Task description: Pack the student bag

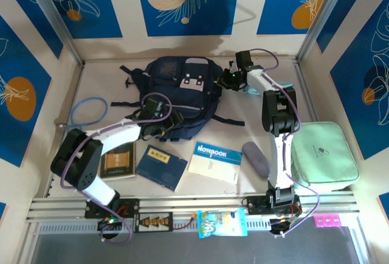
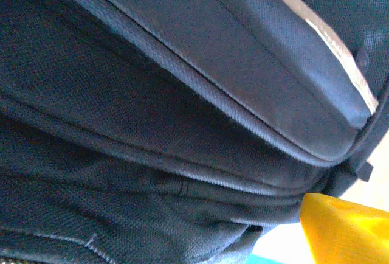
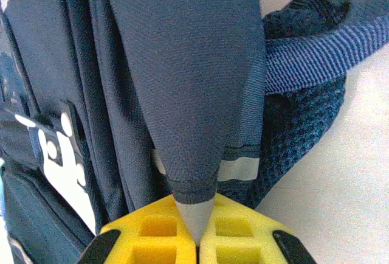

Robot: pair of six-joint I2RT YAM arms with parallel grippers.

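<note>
Now, task item: student bag (image 1: 182,84) laid flat at the far middle of the table (image 1: 243,118), grey-white patch facing up, black straps trailed out to both sides.
Bag contents: cannot be told; the interior is hidden in every view.
Other container: mint-green case (image 1: 322,154) laid flat at the right edge, just beside the right arm; contents hidden.
Right side: right gripper (image 1: 231,80) set against the bag's right flank.
Right wrist view: yellow fingers (image 3: 152,233) pressed together, with a fold of navy bag fabric pinched between them; a grey stripe and a webbing strap are seen just beside the pinch. From above the pinch is too small to judge.
Left side: left gripper (image 1: 159,123) placed at the bag's near edge.
Left wrist view: navy seams and grey trim seen close up; one yellow finger (image 2: 343,227) at the lower right corner, jaws spread wide.
Top view adds: brown book (image 1: 117,159), dark blue book (image 1: 161,166), notebook (image 1: 216,160) and grey roll (image 1: 255,159) lined up near the bases; blue cable loop (image 1: 88,112) at far left.
</note>
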